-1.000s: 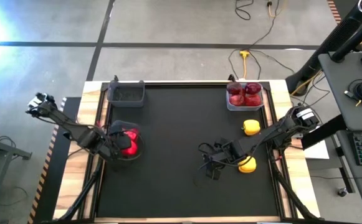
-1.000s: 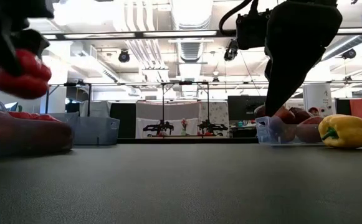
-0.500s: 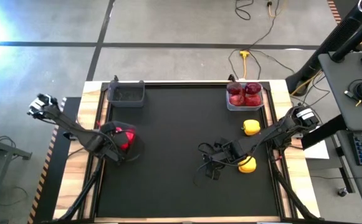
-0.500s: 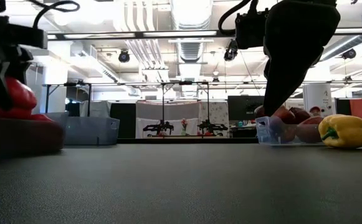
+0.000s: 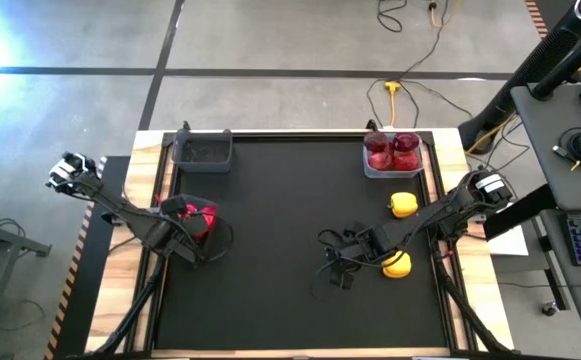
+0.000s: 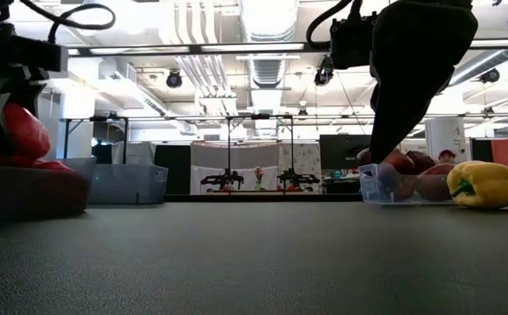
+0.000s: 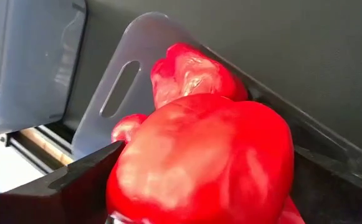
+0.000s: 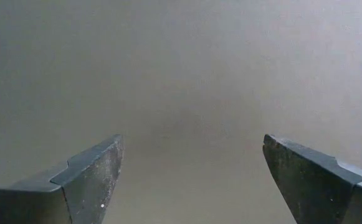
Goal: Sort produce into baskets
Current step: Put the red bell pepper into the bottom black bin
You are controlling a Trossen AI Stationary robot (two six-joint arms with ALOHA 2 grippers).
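Observation:
My left gripper [image 5: 186, 224] is shut on a bright red pepper [image 7: 199, 162] low in the dark bin [image 5: 210, 240] at the table's left, over other red peppers [image 7: 190, 68]. In the low view the held pepper [image 6: 22, 131] shows partly above the bin's rim [image 6: 26, 175]. My right gripper [image 5: 338, 268] is open and empty above the bare mat, left of a yellow pepper [image 5: 397, 264]. A second yellow pepper [image 5: 402, 205] lies farther back. The clear bluish bin [image 5: 392, 156] at the far right holds dark maroon fruits. My left gripper pinches the red pepper between its two fingers, one finger [image 7: 75, 183] on each of its sides [image 7: 128, 180]. The fingers slant down into the dark bin from above. The pepper sits over the other red peppers; whether it rests on them I cannot tell.
A second dark bin [image 5: 202, 150] stands at the far left corner, with nothing showing in it. A black cable bundle [image 5: 335, 245] hangs by my right gripper. The mat's middle [image 5: 280, 220] is bare. Wooden borders and rails run along both sides.
My left gripper has gone down, and a little toward the table's left edge, carrying the red pepper from above the dark bin down into it, and still holds it. My right arm has kept still.

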